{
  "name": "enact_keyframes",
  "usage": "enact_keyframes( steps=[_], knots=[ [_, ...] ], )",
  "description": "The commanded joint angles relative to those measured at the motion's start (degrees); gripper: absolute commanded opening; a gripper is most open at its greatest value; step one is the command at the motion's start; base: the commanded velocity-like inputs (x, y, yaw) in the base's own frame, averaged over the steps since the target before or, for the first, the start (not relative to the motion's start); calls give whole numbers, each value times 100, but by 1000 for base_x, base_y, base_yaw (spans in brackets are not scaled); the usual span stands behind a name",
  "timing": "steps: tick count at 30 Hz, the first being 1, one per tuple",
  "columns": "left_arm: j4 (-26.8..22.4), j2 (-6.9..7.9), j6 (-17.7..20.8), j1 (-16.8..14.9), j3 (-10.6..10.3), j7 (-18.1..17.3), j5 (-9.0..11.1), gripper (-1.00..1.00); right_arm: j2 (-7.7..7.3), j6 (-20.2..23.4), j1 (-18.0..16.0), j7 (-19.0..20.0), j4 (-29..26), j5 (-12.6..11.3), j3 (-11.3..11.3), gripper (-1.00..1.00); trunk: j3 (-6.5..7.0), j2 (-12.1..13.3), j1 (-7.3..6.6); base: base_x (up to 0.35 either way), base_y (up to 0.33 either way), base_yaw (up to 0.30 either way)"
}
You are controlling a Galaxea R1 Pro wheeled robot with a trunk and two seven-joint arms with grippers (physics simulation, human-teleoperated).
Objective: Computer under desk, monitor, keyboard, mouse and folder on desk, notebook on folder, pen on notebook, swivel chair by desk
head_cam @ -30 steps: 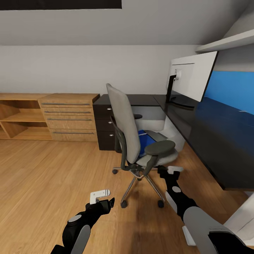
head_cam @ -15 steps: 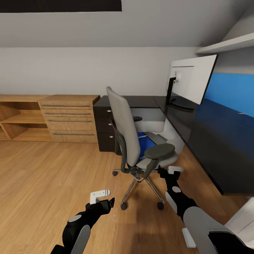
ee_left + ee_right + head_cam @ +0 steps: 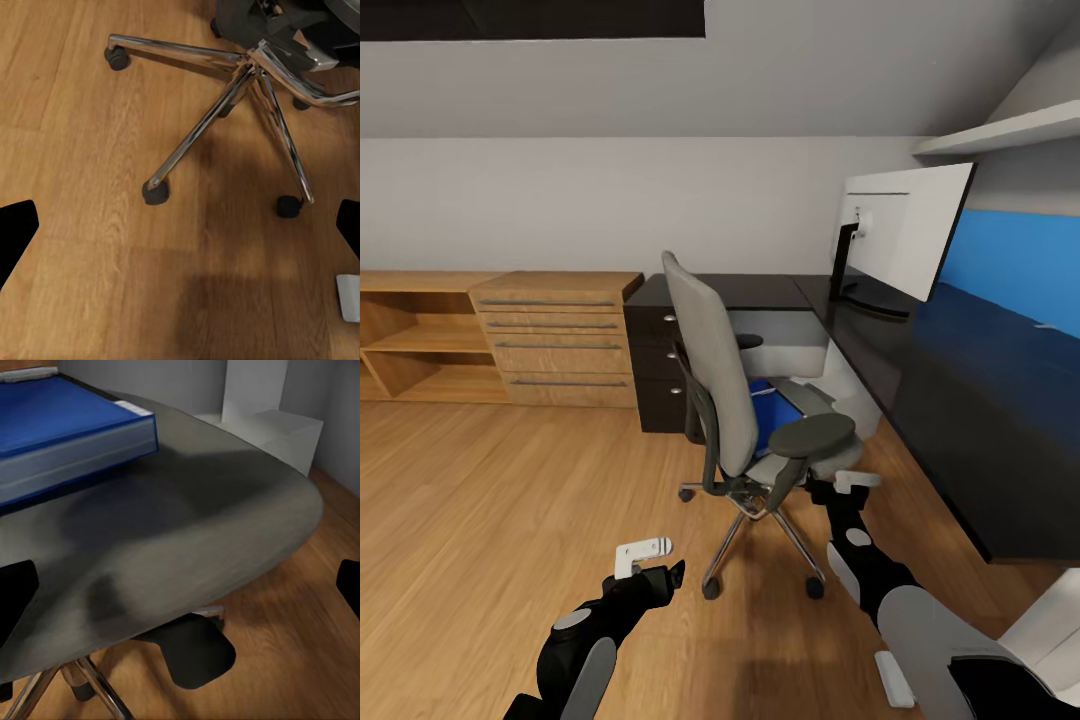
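A: Where does the table (image 3: 960, 400) run?

B: It is L-shaped. Its long black top stretches away past the swivel chair (image 3: 745, 400) towards the grey back wall, blue back panel along its far side, then turns towards the black drawer unit (image 3: 655, 365) behind the chair. The wooden dresser (image 3: 555, 335) stands just beside that drawer unit.

A: And the chair itself?

B: On the plank floor (image 3: 490, 500), close to the table's near edge. Its tall back faces away from the table and its seat points in under the top.

A: The monitor?

B: The monitor (image 3: 905, 235) stands upright on the table beyond the chair, white back towards us, its wide side running along the table's long arm.

A: The folder?

B: The folder (image 3: 60, 431) lies flat on the chair seat. From the right wrist, its long side runs across the seat, one corner towards the seat's edge.

A: The end effectors?

B: The left end effector (image 3: 660, 570) hangs over the floor near the chair's chrome base (image 3: 247, 105), fingers spread wide. The right end effector (image 3: 840, 487) is just beside the seat's edge, also spread open and empty.
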Motion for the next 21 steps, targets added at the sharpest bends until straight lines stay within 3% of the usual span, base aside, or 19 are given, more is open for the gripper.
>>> enact_keyframes(
  steps=[1, 7, 21],
  knots=[
    [-6, 0, 15, -4, -5, 54, 60, 100, 7, -18, -3, -15, 6, 3, -4, 100, -5, -2, -1, 0, 0, 5],
    [-6, 0, 15, -4, -2, 54, 60, 100, 25, -18, -2, -14, 9, 7, -4, 100, -5, -2, -1, 0, 0, 61],
    [39, 0, 7, -4, 12, 61, 55, 100, 28, -18, -2, -17, 10, 8, -4, 100, -5, -2, -1, 0, 0, 152]
  ],
)
